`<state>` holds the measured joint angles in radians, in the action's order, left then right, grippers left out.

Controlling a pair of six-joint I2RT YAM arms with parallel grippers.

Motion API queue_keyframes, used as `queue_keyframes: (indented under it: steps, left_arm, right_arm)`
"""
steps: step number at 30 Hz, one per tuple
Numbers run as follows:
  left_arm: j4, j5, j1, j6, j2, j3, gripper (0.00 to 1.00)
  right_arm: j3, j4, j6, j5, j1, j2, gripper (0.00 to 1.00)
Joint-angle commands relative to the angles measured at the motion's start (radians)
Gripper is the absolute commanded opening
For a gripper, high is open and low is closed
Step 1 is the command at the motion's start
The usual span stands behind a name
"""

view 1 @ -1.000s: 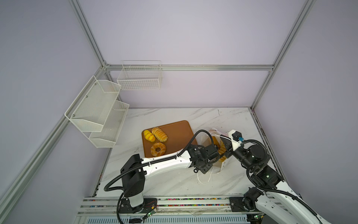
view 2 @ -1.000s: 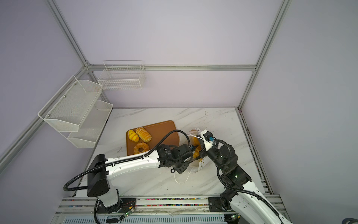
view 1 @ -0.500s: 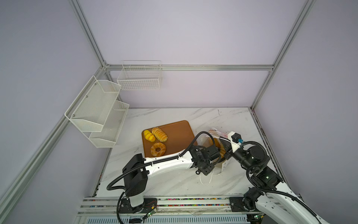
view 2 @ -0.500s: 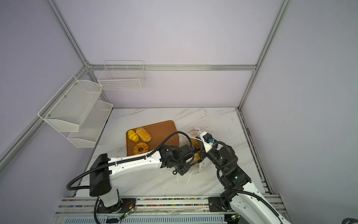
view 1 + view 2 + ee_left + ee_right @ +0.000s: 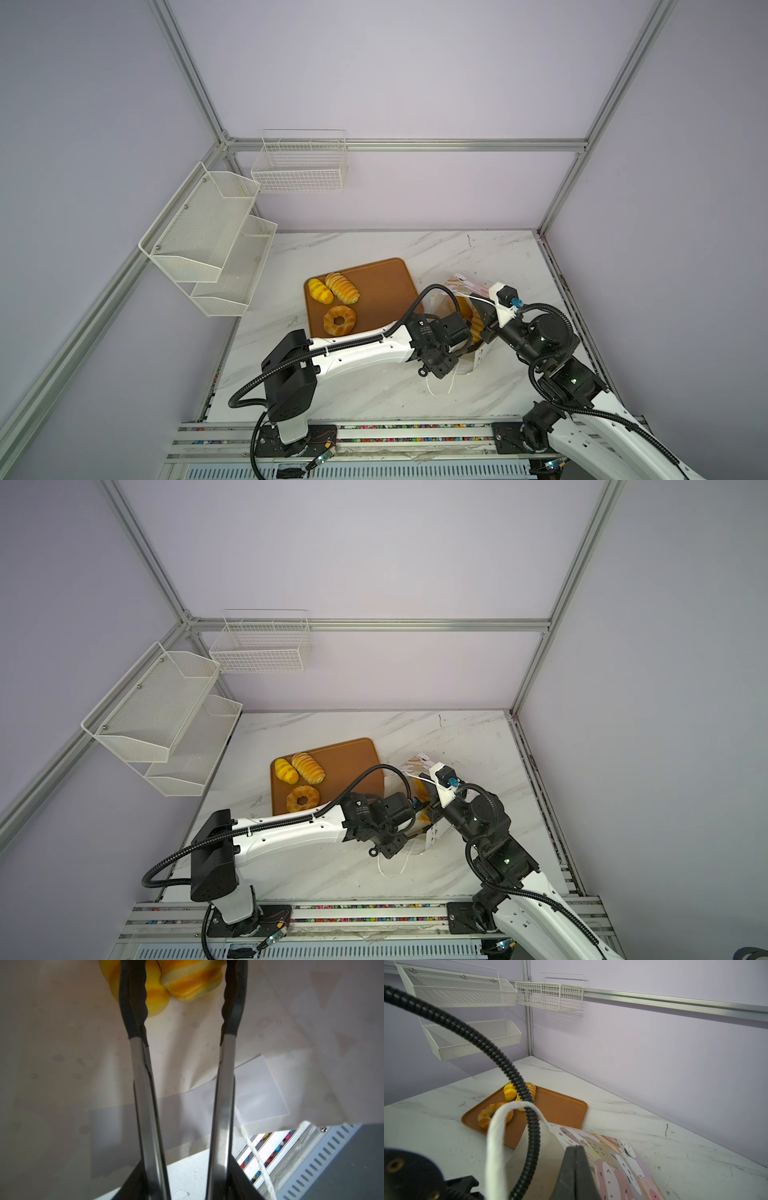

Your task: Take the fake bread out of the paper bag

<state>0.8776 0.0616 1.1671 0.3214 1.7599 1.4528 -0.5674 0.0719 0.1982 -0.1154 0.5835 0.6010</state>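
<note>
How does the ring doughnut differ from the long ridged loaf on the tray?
The ring doughnut is round with a hole; the long ridged loaf is a solid oval. The doughnut lies alone, nearer the front; the loaf lies farther back, beside a yellow bun. Both are golden and rest on the brown tray.

Status: fake bread part out of paper bag.
On the brown tray lie a ring doughnut and two ridged golden loaves; orange-striped yellow pieces sit inside the open, animal-print bag on the worktop.
</note>
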Motion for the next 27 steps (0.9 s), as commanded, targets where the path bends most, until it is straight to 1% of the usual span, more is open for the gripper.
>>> queue_keyframes:
  steps: [1, 6, 11, 13, 15, 18, 21, 27]
  left_arm:
    - [-0.002, 0.014, -0.006, -0.013, 0.032, 0.089, 0.46]
    - [0.019, 0.037, -0.036, -0.004, 0.094, 0.165, 0.47]
    - [0.024, 0.053, -0.047, -0.015, 0.122, 0.2, 0.46]
    - [0.034, 0.059, -0.052, -0.021, 0.115, 0.203, 0.4]
    - [0.055, 0.072, -0.058, -0.032, 0.104, 0.204, 0.32]
    - [0.104, 0.104, -0.061, -0.046, 0.084, 0.202, 0.18]
    - [0.145, 0.121, -0.061, -0.05, 0.063, 0.195, 0.08]
    - [0.191, 0.132, -0.061, -0.04, 0.003, 0.173, 0.01]
  right_arm:
    - [-0.001, 0.039, -0.013, -0.016, 0.0, 0.005, 0.0]
    - [-0.001, 0.055, -0.017, -0.023, 0.001, 0.016, 0.0]
    - [-0.026, 0.066, -0.01, -0.026, 0.001, 0.052, 0.0]
    - [-0.027, 0.069, -0.002, -0.021, 0.001, 0.056, 0.0]
    - [-0.021, 0.074, 0.003, -0.009, 0.001, 0.052, 0.0]
    - [-0.005, 0.08, 0.015, 0.002, 0.0, 0.046, 0.0]
    - [0.004, 0.088, 0.028, 0.003, 0.001, 0.052, 0.0]
    - [0.03, 0.119, 0.026, 0.002, 0.0, 0.047, 0.0]
